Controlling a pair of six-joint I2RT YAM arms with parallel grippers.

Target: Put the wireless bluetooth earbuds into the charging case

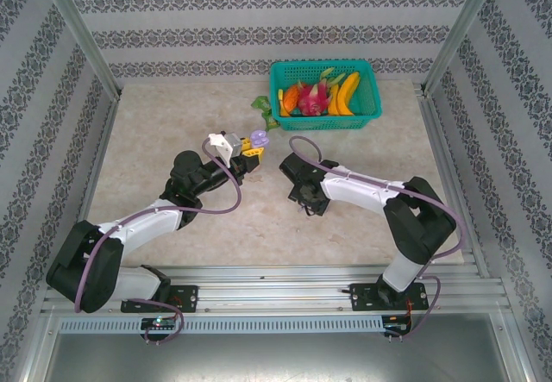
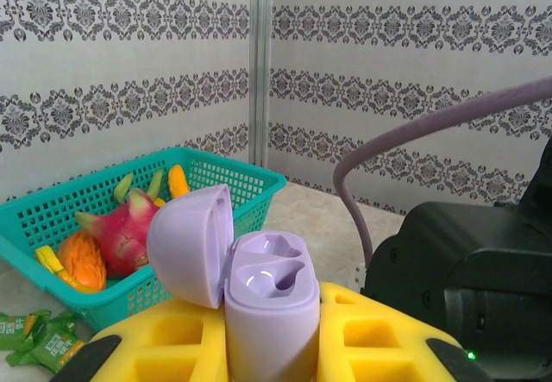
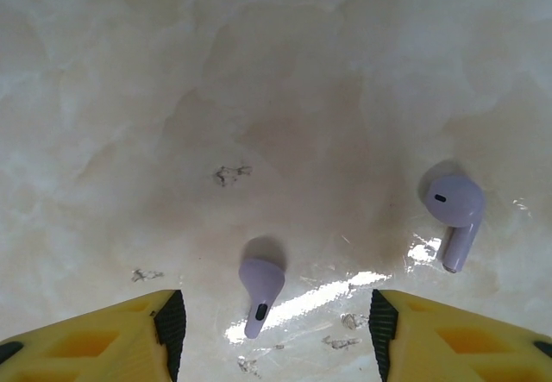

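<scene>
The left gripper (image 2: 274,352) is clamped on the open case (image 2: 269,300), both sockets empty. The right gripper (image 3: 274,335) hangs partly open and empty over two purple earbuds (image 3: 259,285) lying apart on the desk (image 3: 129,97). On that glossy top one could skid or roll away as fingers close. One case, one basket (image 2: 52,218).

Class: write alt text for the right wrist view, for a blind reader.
A purple earbud lies on the pale marbled table just ahead of the open right tool; a second purple earbud lies apart, further right.
</scene>
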